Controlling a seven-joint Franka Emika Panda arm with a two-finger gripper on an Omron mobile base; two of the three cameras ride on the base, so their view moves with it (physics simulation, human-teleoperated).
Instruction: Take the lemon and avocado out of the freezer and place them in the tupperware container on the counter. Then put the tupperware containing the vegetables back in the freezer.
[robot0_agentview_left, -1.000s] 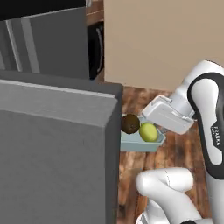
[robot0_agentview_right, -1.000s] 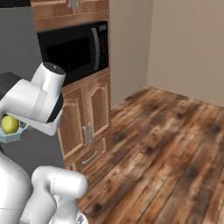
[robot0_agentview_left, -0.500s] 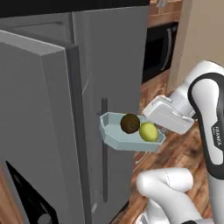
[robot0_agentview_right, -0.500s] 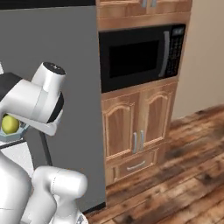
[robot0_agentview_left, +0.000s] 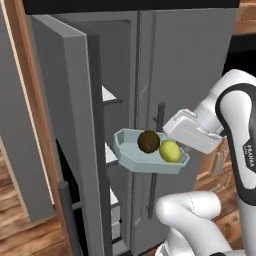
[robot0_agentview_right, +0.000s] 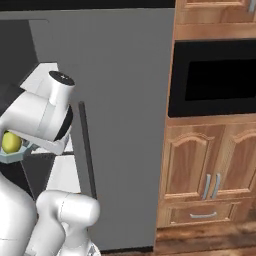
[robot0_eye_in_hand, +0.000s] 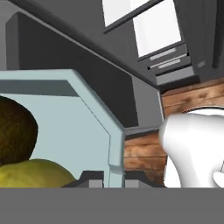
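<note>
**Tub held before the open freezer**

The pincer (robot0_eye_in_hand: 114, 176) is clamped on the rim of the tupperware container (robot0_agentview_left: 131, 152), held in the air before the open freezer (robot0_agentview_left: 190, 60). Inside the tub, the avocado (robot0_agentview_left: 148, 141) and lemon (robot0_agentview_left: 170, 151) sit touching.

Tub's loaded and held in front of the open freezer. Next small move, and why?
Probably ease the hand forward-left toward the white shelves: it is shut on the tupperware container, the lemon and avocado sit inside, and the tub hangs outside the freezer.
</note>
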